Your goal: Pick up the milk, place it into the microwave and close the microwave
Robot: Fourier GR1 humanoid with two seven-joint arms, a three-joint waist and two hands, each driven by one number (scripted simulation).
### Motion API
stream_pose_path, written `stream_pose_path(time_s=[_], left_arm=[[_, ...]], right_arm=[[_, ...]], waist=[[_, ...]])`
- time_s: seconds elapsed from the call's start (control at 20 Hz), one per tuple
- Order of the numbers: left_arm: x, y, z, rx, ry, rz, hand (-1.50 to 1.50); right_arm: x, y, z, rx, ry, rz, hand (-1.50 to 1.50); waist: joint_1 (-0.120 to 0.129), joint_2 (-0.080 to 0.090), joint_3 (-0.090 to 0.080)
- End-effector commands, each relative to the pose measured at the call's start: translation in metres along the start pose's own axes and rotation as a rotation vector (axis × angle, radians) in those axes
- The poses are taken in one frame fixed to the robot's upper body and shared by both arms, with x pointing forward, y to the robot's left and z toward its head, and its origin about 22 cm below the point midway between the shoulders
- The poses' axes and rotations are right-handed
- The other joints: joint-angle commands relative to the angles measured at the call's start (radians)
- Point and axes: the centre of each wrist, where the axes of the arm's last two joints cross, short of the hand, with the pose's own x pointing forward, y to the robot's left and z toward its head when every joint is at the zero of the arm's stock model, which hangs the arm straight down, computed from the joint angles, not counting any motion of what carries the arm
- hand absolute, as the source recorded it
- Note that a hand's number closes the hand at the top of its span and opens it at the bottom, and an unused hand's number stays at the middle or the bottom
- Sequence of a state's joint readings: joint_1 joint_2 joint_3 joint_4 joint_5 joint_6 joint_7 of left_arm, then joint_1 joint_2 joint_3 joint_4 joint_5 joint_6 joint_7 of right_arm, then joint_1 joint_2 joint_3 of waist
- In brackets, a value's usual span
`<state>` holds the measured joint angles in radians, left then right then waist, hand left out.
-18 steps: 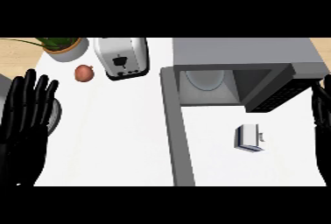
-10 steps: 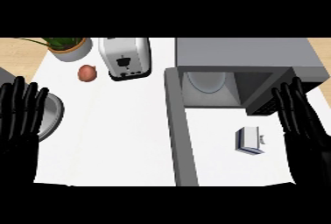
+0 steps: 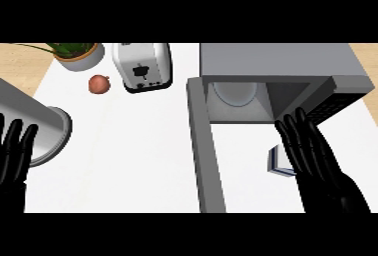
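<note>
Two black robot hands come in from the lower edge of the head view. The right robot hand is spread flat, fingers straight and pointing up toward the microwave, and it holds nothing. It lies over the milk, a small white and blue carton on the white bench, so only the carton's left part shows beside the fingers; whether the hand touches it cannot be told. The milk sits right of the microwave door, below the oven's opening and outside it.

The microwave stands at the upper right with its door swung open toward the viewer, seen as a long grey bar running down the bench. Inside the dark cavity a pale round turntable plate shows.

The left robot hand rests at the left edge, fingers straight and up, holding nothing, beside a tall grey cylinder with a round base.

Further up the bench stand a white toaster, a reddish onion just left of it, and a potted plant in the top left corner.
</note>
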<state>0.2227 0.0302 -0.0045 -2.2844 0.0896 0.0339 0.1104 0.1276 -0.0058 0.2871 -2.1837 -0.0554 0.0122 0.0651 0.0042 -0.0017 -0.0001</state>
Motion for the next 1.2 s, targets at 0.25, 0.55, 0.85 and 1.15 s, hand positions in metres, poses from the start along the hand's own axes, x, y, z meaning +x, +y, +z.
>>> stream_pose_path(time_s=[0.25,0.55,0.85,1.15], left_arm=[[-0.002,0.022,0.019,0.000,0.010,-0.003,-1.50],[0.010,0.008,0.047,0.008,-0.001,0.003,-1.50],[0.020,0.018,0.058,-0.001,0.018,0.003,-1.50],[-0.006,0.027,0.057,0.008,0.017,0.013,-1.50]], right_arm=[[-0.002,-0.020,0.014,-0.136,-0.004,0.114,-1.50],[-0.033,-0.021,0.005,-0.200,0.061,0.135,-1.50],[-0.053,-0.053,0.008,-0.248,0.096,0.123,-1.50],[-0.097,-0.066,0.039,-0.315,0.156,0.174,-1.50]], waist=[[-0.004,0.001,0.000],[0.003,0.000,0.000],[0.002,0.000,0.000],[0.001,0.001,0.000]])
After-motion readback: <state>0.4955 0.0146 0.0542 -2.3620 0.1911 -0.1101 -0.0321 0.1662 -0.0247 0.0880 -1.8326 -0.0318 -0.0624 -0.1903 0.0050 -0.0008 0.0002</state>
